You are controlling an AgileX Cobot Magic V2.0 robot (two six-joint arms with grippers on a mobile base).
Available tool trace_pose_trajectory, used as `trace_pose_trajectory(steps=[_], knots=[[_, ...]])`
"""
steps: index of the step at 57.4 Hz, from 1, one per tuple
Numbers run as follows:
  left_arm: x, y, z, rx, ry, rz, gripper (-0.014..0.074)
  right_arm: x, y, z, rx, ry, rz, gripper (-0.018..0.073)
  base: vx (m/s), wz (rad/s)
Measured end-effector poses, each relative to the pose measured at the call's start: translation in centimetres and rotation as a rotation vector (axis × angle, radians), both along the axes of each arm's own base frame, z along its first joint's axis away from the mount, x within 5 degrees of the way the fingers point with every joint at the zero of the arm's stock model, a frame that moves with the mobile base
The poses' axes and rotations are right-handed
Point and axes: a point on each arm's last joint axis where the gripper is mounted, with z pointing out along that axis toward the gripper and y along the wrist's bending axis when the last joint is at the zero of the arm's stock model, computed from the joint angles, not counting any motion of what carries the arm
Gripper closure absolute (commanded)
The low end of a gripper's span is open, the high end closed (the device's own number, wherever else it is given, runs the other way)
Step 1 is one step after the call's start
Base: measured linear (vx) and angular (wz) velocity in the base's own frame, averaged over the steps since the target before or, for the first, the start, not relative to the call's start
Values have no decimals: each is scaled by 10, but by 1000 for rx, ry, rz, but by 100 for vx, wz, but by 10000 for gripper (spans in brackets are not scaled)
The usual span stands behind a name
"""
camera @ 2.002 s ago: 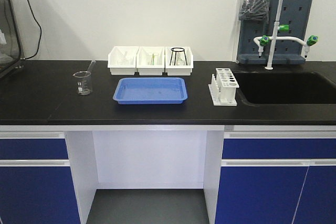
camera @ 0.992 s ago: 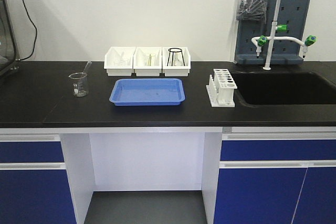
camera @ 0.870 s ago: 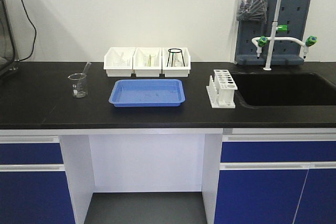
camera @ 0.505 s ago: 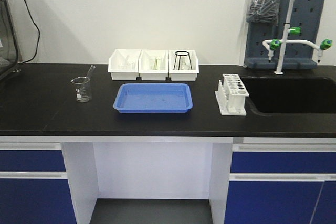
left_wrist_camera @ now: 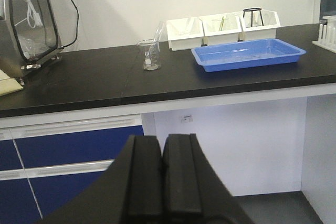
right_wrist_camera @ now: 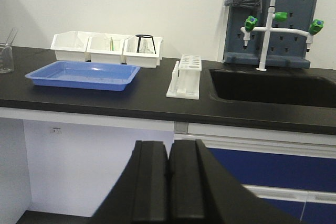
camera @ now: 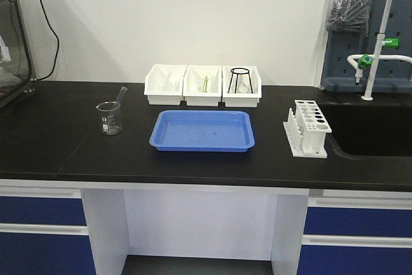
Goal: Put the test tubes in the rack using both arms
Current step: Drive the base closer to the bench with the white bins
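Observation:
The white rack [camera: 308, 128] stands on the black counter [camera: 58, 140], right of a blue tray [camera: 203, 131] and beside the sink. It also shows in the right wrist view as the rack [right_wrist_camera: 185, 77] and at the far right edge of the left wrist view as the rack [left_wrist_camera: 328, 32]. I cannot make out the test tubes in any view; faint clear glass lies in the white bins [camera: 203, 85]. My left gripper [left_wrist_camera: 161, 142] and right gripper [right_wrist_camera: 168, 148] are both shut on nothing. They are held low in front of the counter, well short of it.
A clear beaker [camera: 109, 117] with a glass rod stands left of the tray. A black wire stand [camera: 239, 80] sits in the right-hand bin. The sink [camera: 376, 136] and a tap with green valves [camera: 380, 43] are at the right. A clear enclosure [left_wrist_camera: 29, 19] stands far left.
In the front view the whole bench has slid to the right and looks nearer. Nothing on the counter has moved relative to the rest.

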Motion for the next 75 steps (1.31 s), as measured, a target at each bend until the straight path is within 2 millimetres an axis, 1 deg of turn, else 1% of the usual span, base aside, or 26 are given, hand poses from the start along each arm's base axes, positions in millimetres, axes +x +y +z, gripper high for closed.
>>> trace_pose_trajectory(steps=[30, 75], knots=[[0, 0, 0, 0, 0, 0, 600, 0, 0, 0, 0, 0, 0, 571, 23, -2], [0, 0, 0, 0, 0, 0, 600, 0, 0, 0, 0, 0, 0, 571, 36, -6]])
